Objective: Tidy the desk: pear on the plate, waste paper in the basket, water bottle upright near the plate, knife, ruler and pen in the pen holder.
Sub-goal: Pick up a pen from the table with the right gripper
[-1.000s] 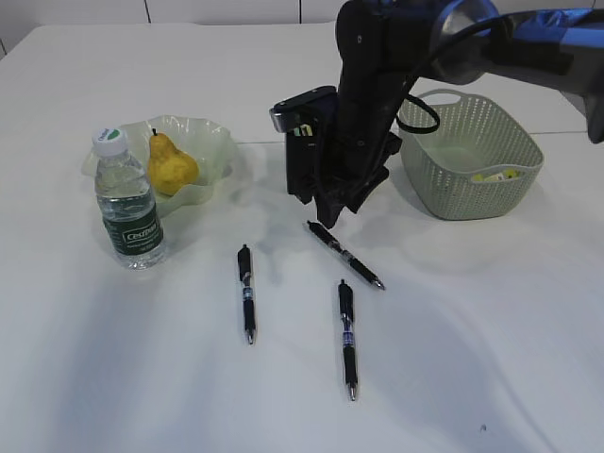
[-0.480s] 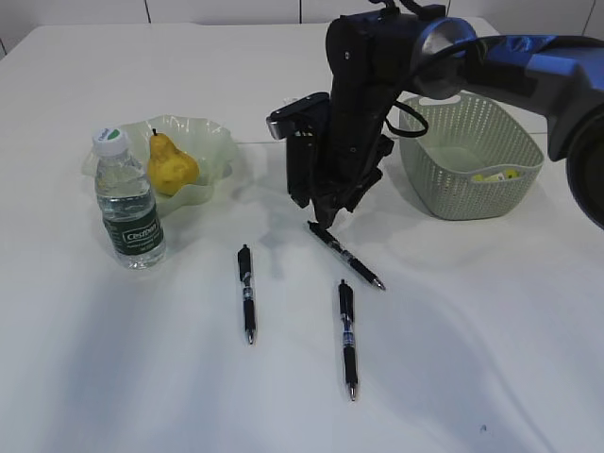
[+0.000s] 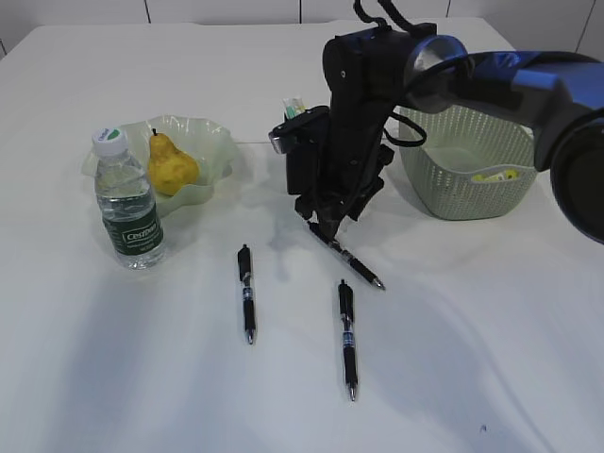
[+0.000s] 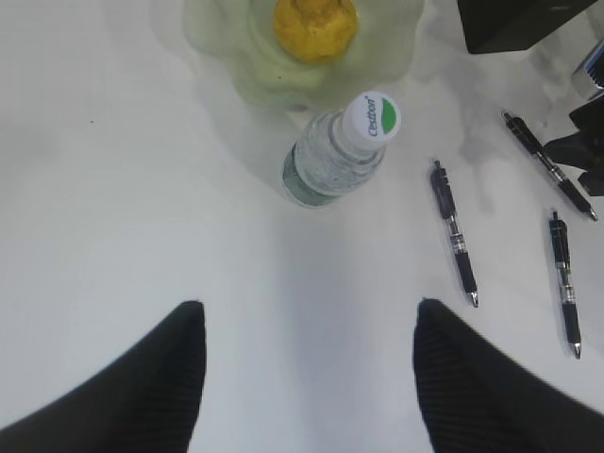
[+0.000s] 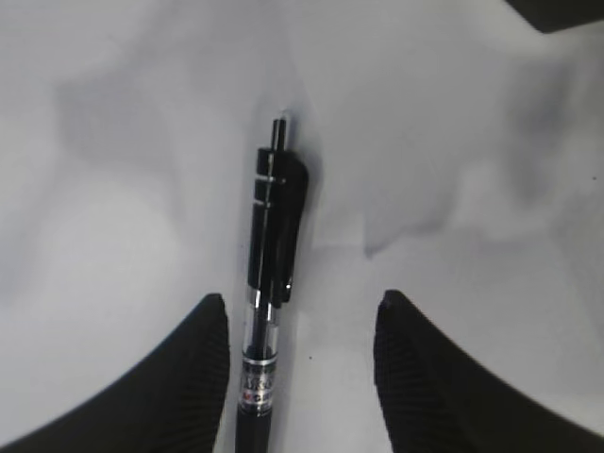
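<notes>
My right gripper [image 3: 319, 219] is open and low over the clip end of a black pen [image 3: 344, 253], in front of the black pen holder [image 3: 304, 156]. In the right wrist view the pen [image 5: 269, 236] lies between the open fingers [image 5: 302, 302], close to the left one. Two more pens [image 3: 247, 293] [image 3: 347, 326] lie nearer the front. The pear [image 3: 170, 165] sits on the plate [image 3: 212, 142]. The water bottle [image 3: 127, 203] stands upright beside it. The waste paper [image 3: 495, 175] lies in the basket [image 3: 467, 156]. My left gripper [image 4: 309, 307] is open and empty, above the table.
A small green-and-white item [image 3: 294, 106] sticks up out of the pen holder; I cannot make out the ruler or the knife. The left wrist view shows the bottle [image 4: 340, 156], the pear [image 4: 314, 24] and the pens [image 4: 453, 231] from above.
My right gripper has come down and a little left onto the upper end of the slanted pen. The pen holder is less covered by the arm. Nothing else moved.
</notes>
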You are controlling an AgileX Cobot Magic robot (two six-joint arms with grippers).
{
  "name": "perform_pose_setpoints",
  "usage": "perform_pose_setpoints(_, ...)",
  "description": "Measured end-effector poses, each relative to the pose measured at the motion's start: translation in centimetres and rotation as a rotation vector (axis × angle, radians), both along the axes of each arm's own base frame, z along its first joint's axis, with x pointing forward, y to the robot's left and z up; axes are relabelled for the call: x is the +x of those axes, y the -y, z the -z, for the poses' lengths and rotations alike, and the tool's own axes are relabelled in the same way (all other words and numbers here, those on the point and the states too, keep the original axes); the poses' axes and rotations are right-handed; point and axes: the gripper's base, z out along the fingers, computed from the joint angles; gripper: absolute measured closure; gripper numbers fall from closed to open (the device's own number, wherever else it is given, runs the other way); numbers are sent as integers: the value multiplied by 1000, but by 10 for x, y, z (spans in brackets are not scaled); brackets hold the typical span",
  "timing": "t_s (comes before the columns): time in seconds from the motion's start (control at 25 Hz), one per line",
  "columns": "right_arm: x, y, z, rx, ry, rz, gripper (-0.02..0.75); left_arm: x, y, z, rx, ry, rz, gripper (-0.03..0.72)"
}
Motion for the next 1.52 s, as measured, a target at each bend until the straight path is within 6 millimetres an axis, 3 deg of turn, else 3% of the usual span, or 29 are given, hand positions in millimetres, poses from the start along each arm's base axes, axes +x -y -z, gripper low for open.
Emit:
perform_pose_setpoints(0.48, 2, -4, 16, 18, -27, 6, 344, 0, 0, 0, -2, 0, 0, 204)
perform_pose_setpoints(1.52, 4, -5, 17, 30, -16, 8, 347, 0, 0, 0, -5, 0, 1, 210)
